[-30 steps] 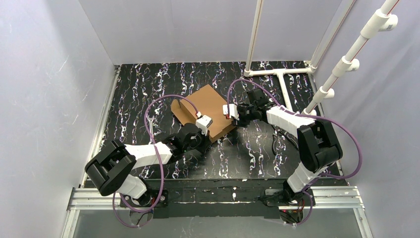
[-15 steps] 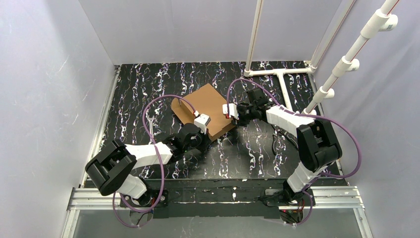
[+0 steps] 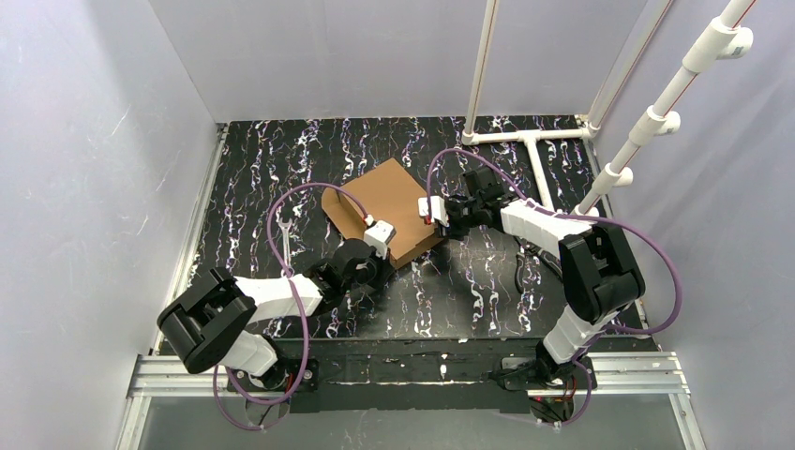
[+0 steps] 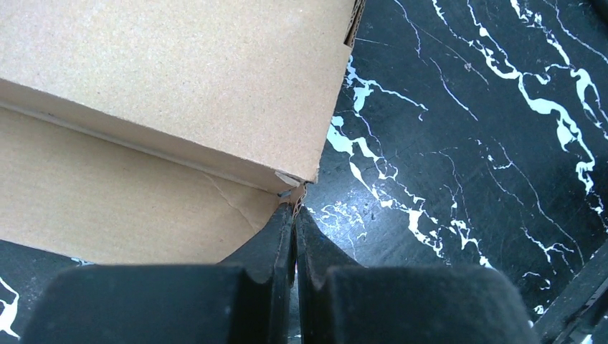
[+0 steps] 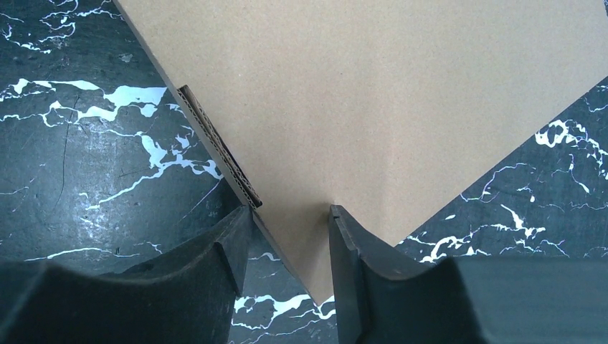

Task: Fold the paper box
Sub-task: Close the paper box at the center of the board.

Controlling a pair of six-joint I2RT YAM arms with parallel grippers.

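The paper box [image 3: 389, 202] is brown corrugated cardboard, lying folded in the middle of the black marbled table. My left gripper [image 3: 377, 236] is at its near edge. In the left wrist view the jaws [image 4: 295, 209] are shut on a thin corrugated edge at the box's corner [image 4: 179, 86]. My right gripper [image 3: 433, 212] is at the box's right corner. In the right wrist view it is open [image 5: 290, 218], with its fingers straddling the corner of the box [image 5: 373, 107]. One finger [image 5: 236, 236] is beside the box's side edge and the other lies over the top panel.
A white pipe frame [image 3: 530, 141] stands on the table at the back right, close behind the right arm. Purple cables loop over both arms. Light walls close in the table on the left, back and right.
My left gripper has drawn slightly toward the near left, still shut on the box's edge, and the box has shifted a little with it. The right gripper has followed slightly left.
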